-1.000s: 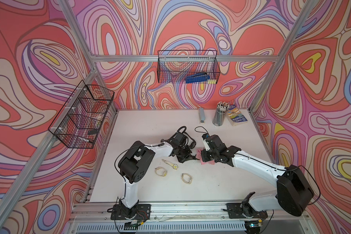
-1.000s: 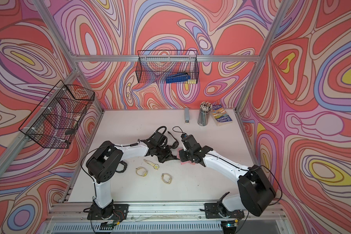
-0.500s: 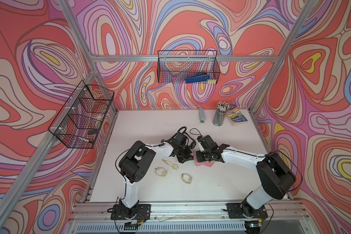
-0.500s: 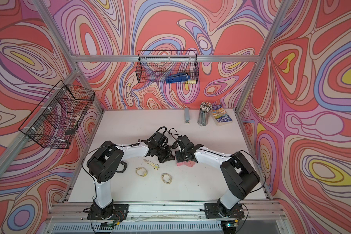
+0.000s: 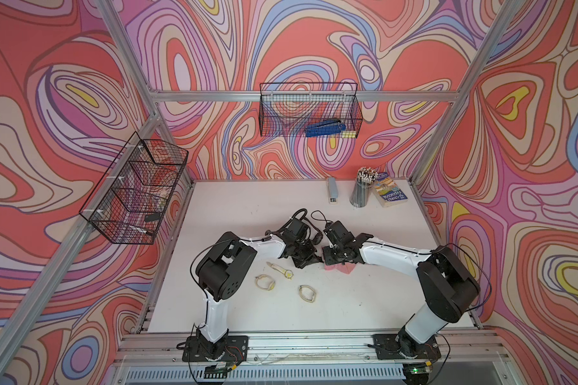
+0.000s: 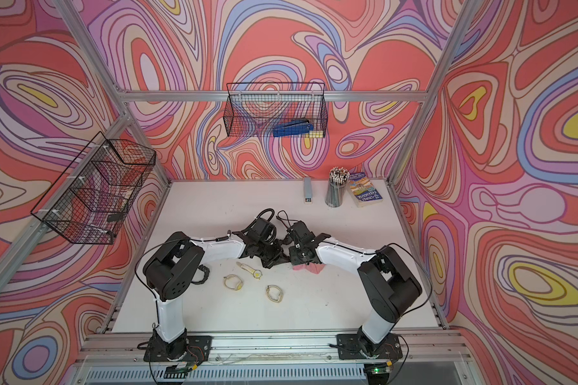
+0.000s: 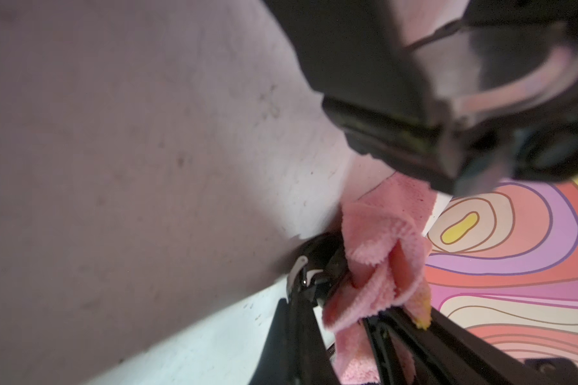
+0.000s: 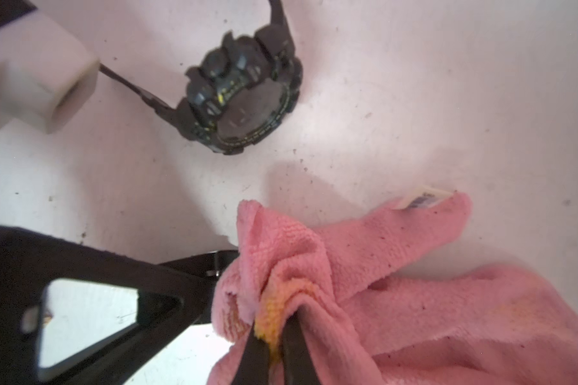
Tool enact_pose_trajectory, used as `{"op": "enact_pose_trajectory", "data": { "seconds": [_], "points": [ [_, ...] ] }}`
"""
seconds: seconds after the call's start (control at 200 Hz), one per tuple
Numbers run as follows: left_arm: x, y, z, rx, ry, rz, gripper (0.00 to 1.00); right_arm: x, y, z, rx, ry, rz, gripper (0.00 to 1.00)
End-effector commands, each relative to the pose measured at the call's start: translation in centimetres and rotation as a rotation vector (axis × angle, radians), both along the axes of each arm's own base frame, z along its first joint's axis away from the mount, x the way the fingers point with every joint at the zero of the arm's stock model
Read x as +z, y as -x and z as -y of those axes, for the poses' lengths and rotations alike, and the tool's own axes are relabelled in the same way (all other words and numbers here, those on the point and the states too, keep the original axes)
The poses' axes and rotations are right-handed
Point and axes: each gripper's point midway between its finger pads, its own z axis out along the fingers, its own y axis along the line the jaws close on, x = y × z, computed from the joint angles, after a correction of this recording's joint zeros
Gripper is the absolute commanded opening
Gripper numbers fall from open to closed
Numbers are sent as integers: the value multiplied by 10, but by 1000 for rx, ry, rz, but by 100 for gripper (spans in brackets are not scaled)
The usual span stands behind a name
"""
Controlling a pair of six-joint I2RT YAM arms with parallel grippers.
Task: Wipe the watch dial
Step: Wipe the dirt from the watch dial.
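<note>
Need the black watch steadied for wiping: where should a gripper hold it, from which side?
Best pinch the thin strap beside the case, from above, jaws across it. The black watch lies dial showing; its knobbly case looks bulky, and a strap grip keeps the dial clear.

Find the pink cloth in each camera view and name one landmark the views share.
Top view: pink cloth near picture centre.
Top view: same spot.
Left wrist: picture's lower centre.
Right wrist: picture's lower right.
Shared landmark: right gripper pinching it.
</note>
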Motion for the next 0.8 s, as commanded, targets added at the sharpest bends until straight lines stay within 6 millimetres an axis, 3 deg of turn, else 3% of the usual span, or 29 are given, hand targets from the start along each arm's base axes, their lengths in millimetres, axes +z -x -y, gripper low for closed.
{"op": "enact_pose_trajectory", "data": {
  "seconds": [0.0, 0.135, 0.411, 0.491, 0.611, 0.796],
  "points": [
    [-3, 9, 5, -15, 22, -26, 0, -9, 14, 41, -40, 181, -46, 0],
    [-4, 11, 6, -20, 22, -26, 0, 12, 9, 34, -7, 137, -1, 0],
    [-6, 14, 8, -25, 22, -32, 0, 56, 11, -6, 113, -86, 90, 0],
    [-6, 13, 8, -26, 23, -30, 0, 51, 12, -15, 134, -115, 72, 0],
    [-5, 14, 8, -24, 20, -28, 0, 23, 17, -20, 127, -109, -12, 0],
    [-4, 13, 6, -19, 17, -21, 0, -13, 29, 2, 30, -18, -97, 0]
  ]
}}
